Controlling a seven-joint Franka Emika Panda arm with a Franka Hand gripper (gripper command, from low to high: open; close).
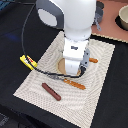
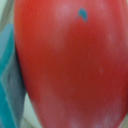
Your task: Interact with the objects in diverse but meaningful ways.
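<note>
The red tomato (image 2: 70, 60) fills nearly the whole wrist view, very close to the camera. A teal finger (image 2: 9, 85) lies against its side; the other finger is hidden. In the exterior view my gripper (image 1: 75, 71) is low over the striped mat, at the round tan plate (image 1: 61, 66), and the arm's body hides the fingers and the tomato. A yellow box with a red label (image 1: 28, 62) lies at the mat's edge on the exterior view's left. A brown sausage (image 1: 51, 91) lies on the mat nearer the front.
A wooden-handled utensil (image 1: 75, 83) lies on the mat just in front of the gripper, and another (image 1: 93, 60) beside it on the exterior view's right. A pale bowl (image 1: 123, 17) stands on the pinkish surface at the back right. A black cable loops over the mat.
</note>
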